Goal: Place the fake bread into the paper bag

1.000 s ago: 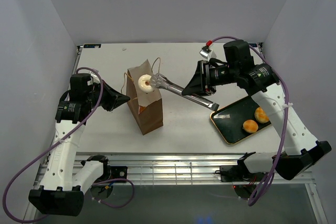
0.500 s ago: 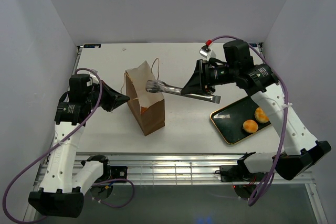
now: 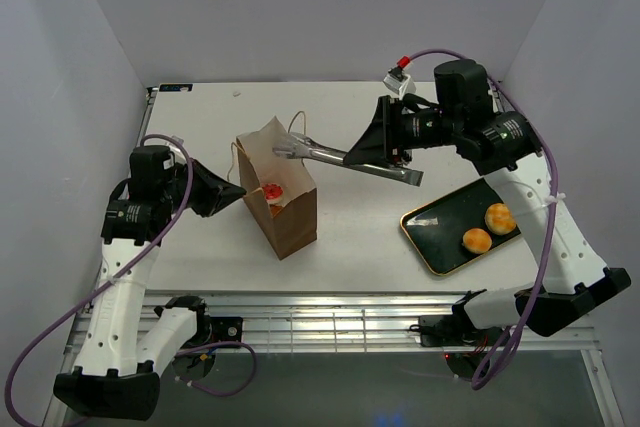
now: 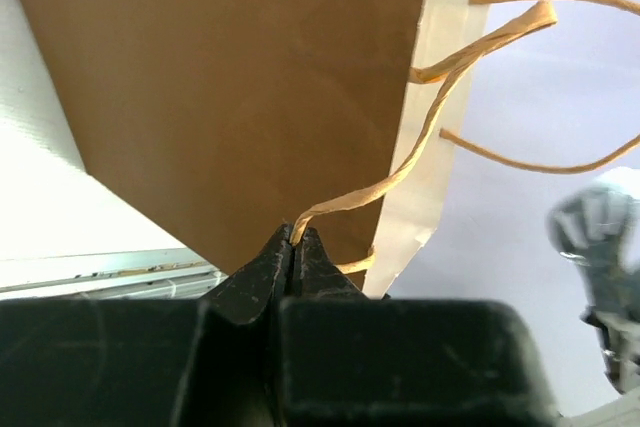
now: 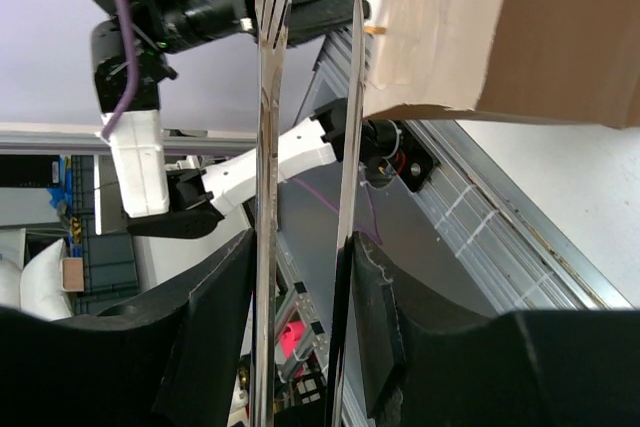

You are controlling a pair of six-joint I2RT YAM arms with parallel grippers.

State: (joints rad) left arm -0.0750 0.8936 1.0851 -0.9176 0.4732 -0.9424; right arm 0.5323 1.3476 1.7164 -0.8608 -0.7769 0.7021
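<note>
**Ana:** Where is the fake bread?

**Ben:** It is in two places. A red-frosted ring donut lies down inside the tall brown kraft paper bag, and the top view shows it through the open mouth. Something orange-brown sits under it, too small to tell. One round golden bun rests on the dark green gold-rimmed tray, with a second round golden bun just beside it at its 7 o'clock. The tray lies at about 4 o'clock from the bag, well apart from it.

**Ana:** And the bag itself?

**Ben:** It stands upright on the white table, left of centre.

**Ana:** What is the left gripper doing?

**Ben:** It sits at the bag's 9 o'clock, just beside the upper edge. In its wrist view the black jaws are pressed together on the thin tan cord handle, pinching it at the very tips. From there the cord curves up past the bag's pale rim strip.

**Ana:** And the right gripper?

**Ben:** It is at the bag's 2 o'clock, and its fingers clamp a pair of long metal tongs from both sides. The tongs point toward 9 o'clock, with their bare tips over the bag's 12 o'clock rim. In the wrist view the two arms of the tongs stand a little apart.
</note>
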